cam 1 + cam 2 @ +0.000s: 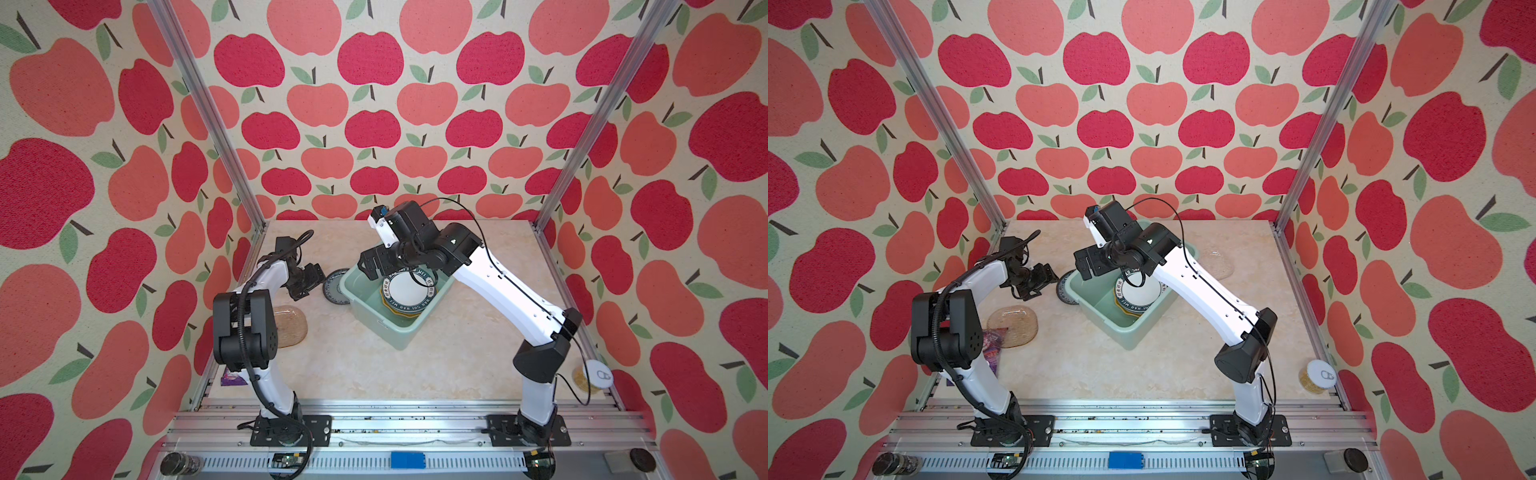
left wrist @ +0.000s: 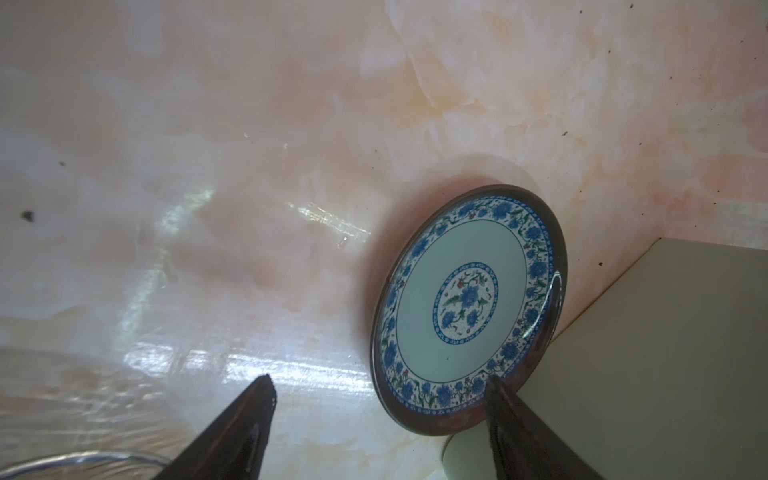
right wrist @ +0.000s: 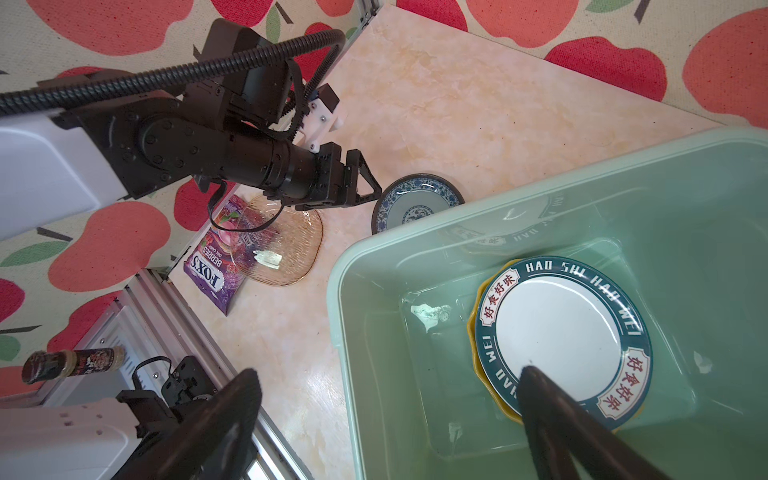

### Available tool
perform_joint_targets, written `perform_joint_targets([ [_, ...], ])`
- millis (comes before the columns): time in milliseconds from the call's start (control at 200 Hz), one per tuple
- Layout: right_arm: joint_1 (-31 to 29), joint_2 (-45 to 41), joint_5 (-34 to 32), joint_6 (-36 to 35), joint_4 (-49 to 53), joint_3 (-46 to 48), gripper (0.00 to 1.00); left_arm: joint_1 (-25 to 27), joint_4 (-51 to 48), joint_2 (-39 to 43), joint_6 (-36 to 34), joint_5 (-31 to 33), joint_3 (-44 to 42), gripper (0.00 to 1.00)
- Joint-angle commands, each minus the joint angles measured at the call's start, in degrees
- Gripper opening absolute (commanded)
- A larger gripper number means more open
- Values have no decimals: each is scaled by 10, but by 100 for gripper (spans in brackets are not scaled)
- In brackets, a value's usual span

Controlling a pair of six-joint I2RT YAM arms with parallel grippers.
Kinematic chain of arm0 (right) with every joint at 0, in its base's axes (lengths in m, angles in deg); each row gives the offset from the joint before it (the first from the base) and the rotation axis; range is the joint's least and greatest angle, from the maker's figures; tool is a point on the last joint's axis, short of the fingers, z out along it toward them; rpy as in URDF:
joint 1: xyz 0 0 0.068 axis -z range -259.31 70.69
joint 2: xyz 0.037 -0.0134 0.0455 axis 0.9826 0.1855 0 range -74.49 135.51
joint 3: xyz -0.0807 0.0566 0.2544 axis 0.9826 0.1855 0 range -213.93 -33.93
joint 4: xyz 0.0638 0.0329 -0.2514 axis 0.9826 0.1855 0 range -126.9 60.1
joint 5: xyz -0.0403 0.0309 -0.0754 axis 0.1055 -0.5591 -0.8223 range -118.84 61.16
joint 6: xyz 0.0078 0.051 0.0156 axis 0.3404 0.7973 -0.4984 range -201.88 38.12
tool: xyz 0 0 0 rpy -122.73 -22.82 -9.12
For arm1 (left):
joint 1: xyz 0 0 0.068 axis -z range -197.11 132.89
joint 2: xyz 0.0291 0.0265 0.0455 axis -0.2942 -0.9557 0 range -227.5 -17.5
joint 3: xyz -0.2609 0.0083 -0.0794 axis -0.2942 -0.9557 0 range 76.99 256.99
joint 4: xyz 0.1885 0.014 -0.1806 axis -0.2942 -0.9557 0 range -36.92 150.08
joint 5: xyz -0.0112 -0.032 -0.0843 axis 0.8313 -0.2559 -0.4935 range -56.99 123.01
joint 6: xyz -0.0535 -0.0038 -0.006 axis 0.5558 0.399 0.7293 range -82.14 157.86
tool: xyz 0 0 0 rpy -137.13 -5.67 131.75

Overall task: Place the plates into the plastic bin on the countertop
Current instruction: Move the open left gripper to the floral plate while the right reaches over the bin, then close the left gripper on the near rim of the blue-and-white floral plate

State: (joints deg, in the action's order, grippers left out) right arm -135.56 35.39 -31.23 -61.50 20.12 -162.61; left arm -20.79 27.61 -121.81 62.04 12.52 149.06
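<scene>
Inside the pale mint-green plastic bin (image 3: 365, 332), a white plate (image 3: 557, 332) ringed in dark teal with white lettering and red characters is being shown over a yellow plate (image 3: 473, 328). Just beside the bin, a small plate (image 2: 465, 307) is being seen with blue flowers on white and a dark brown edge. Farther from the bin, an amber ribbed glass plate (image 3: 291, 249) and a purple candy bag (image 3: 208, 270) are being displayed on the cream-veined beige countertop (image 3: 478, 104).
</scene>
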Motion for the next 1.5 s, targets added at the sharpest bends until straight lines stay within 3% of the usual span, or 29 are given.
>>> perform_joint_targets([
  [0,5,8,11,-6,21,-20,99,7,-1,-20,-24,-14,14,75],
  [405,10,4,24,-5,25,-18,99,14,53,-48,13,-38,-21,49],
  [825,18,6,31,1,23,-18,99,17,52,-85,20,-29,-4,38],
  [1496,23,5,39,22,28,-18,99,18,44,-99,17,-4,5,2],
])
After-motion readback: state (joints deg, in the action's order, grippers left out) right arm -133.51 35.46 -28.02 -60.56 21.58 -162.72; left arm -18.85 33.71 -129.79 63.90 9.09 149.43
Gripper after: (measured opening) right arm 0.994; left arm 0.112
